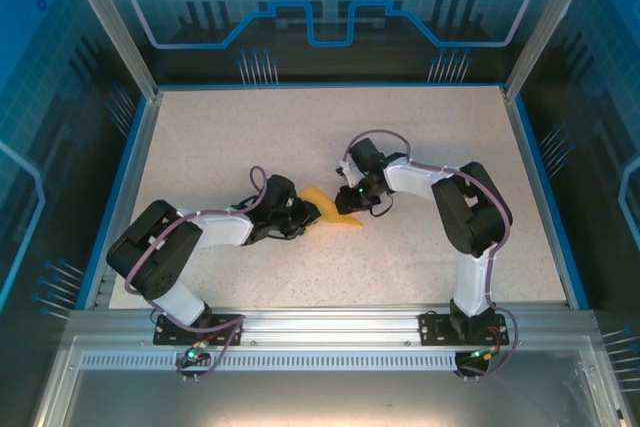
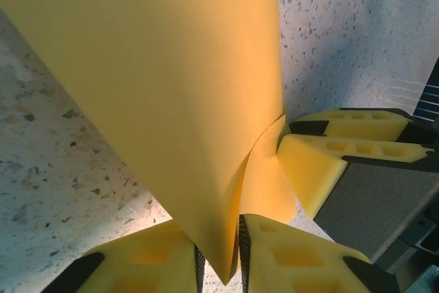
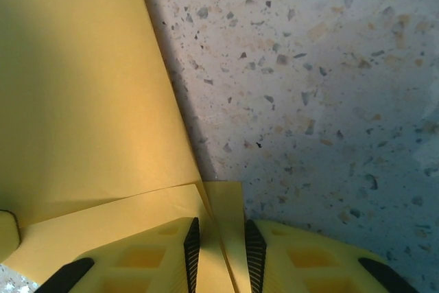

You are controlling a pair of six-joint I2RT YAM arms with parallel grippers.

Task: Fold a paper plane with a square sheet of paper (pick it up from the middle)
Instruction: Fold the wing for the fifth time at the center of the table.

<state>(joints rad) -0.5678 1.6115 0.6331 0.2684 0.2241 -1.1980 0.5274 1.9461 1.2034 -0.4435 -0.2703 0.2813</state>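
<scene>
The orange-yellow sheet of paper, folded into layers, lies between my two grippers at the table's middle. My left gripper comes at it from the left. In the left wrist view its jaws are closing on a pointed folded corner of the paper, which rises and fans out above them. My right gripper meets the sheet from the right. Its pads stand open around a layered edge of the paper. The right gripper's yellow fingers appear in the left wrist view, touching a curled flap.
The speckled tabletop has blue rails along its sides. Both arm bases are bolted to the metal bar at the near edge. Open table surface lies behind and beside the grippers.
</scene>
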